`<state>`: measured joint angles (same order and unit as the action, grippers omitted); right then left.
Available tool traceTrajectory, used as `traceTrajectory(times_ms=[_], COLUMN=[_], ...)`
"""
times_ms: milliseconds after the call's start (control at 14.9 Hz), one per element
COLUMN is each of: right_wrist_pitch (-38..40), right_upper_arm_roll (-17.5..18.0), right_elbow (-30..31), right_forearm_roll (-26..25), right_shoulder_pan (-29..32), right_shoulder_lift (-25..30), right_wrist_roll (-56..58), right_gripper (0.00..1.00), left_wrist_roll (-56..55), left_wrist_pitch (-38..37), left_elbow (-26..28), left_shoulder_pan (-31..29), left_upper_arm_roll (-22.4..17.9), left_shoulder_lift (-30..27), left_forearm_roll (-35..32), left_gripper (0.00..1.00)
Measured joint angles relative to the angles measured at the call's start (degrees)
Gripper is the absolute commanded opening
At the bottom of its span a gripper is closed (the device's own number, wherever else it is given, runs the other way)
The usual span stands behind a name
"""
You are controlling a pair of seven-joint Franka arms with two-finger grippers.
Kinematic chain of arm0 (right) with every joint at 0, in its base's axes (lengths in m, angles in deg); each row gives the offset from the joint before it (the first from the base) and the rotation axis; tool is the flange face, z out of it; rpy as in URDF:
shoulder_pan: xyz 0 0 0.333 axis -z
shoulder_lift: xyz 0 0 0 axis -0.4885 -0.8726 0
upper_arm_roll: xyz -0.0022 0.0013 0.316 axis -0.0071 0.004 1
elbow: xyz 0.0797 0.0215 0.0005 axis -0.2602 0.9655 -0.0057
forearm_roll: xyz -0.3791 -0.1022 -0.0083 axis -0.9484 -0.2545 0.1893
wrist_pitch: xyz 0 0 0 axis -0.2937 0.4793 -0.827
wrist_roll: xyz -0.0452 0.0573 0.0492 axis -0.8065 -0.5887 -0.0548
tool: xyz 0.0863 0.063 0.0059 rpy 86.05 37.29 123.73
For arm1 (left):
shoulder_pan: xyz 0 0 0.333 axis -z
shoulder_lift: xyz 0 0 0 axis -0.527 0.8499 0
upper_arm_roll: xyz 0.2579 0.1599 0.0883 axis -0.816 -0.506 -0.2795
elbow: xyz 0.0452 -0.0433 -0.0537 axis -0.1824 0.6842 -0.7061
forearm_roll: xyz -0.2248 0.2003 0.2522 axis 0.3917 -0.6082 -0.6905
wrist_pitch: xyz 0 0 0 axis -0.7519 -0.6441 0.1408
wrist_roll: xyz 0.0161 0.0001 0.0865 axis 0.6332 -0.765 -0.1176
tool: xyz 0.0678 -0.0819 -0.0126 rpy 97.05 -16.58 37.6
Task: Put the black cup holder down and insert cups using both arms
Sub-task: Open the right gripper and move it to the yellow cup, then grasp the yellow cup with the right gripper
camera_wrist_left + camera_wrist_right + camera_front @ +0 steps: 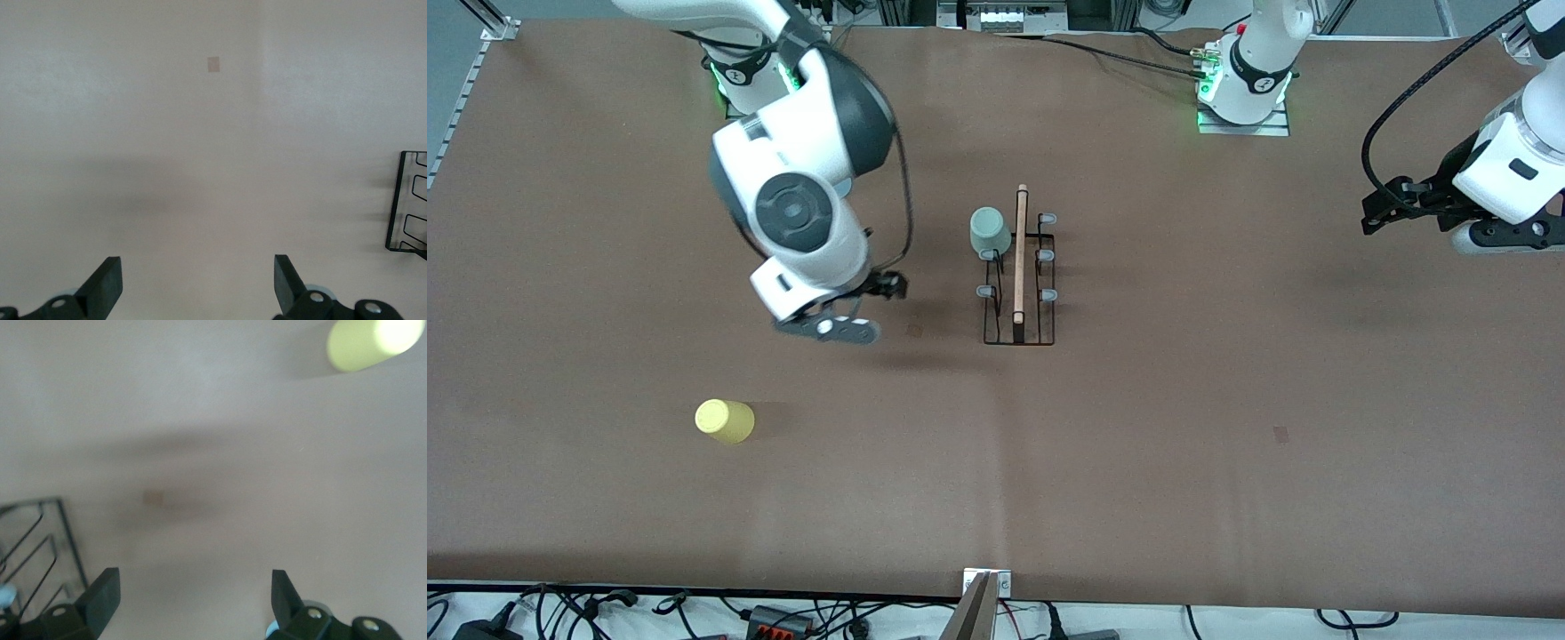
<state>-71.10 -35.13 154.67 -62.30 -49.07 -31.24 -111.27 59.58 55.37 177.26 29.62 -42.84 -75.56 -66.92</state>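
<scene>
Right gripper [193, 600]: mine, fingers spread apart with nothing between them, hanging over bare table at the middle left of the front view, between the yellow cup and the rack.
Right gripper fingers [103, 597]: my two black pads show at the lower edge of my right wrist view, with only brown surface in the gap.
Yellow cup [725, 421]: nearest the front camera, in the lower left of the front view, mouth down on the table; it also shows in the upper right corner of my right wrist view, well apart from my fingers.
Table [1227, 462]: brown sheet, with a small darker mark in the lower right of the front view.
Black cup holder [1020, 293]: centre of the front view, standing on the table, its light wooden bar running toward my bases, pale-tipped pegs on both sides.
Mint green cup [989, 231]: seated on a peg on the side of the rack toward my right arm's end, at the end of the rack farther from the front camera.
Left gripper [197, 287]: mine, fingers wide apart and empty, waiting at the right edge of the front view over bare table, well apart from the rack, whose wire base just enters my left wrist view.
</scene>
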Motion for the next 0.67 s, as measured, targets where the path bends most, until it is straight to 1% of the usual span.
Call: traceTrajectory(times_ms=[201, 336, 470, 672], right_wrist_pitch=[-5.2, -7.0, -7.6, -11.2], right_upper_arm_roll=[-0.3, -0.3, -0.3, -0.3], right_elbow=[0.0, 0.1, 0.1, 0.1], right_forearm_roll=[0.0, 0.0, 0.0, -0.1], right_shoulder_pan=[7.3, 11.4, 14.1, 15.3], right_shoulder_lift=[-2.3, -3.8, -5.3, -7.7], right_wrist_roll=[4.2, 8.1, 9.5, 11.5], right_gripper=[1.0, 1.0, 1.0, 1.0], left_wrist_roll=[0.0, 0.0, 0.0, 0.0], left_wrist_pitch=[0.0, 0.0, -0.1, -0.1], left_elbow=[0.0, 0.0, 0.0, 0.0], left_shoulder_pan=[0.0, 0.0, 0.0, 0.0], left_upper_arm_roll=[0.0, 0.0, 0.0, 0.0], left_shoulder_lift=[0.0, 0.0, 0.0, 0.0], left_forearm_roll=[0.0, 0.0, 0.0, 0.0], left_gripper=[1.0, 1.0, 1.0, 1.0])
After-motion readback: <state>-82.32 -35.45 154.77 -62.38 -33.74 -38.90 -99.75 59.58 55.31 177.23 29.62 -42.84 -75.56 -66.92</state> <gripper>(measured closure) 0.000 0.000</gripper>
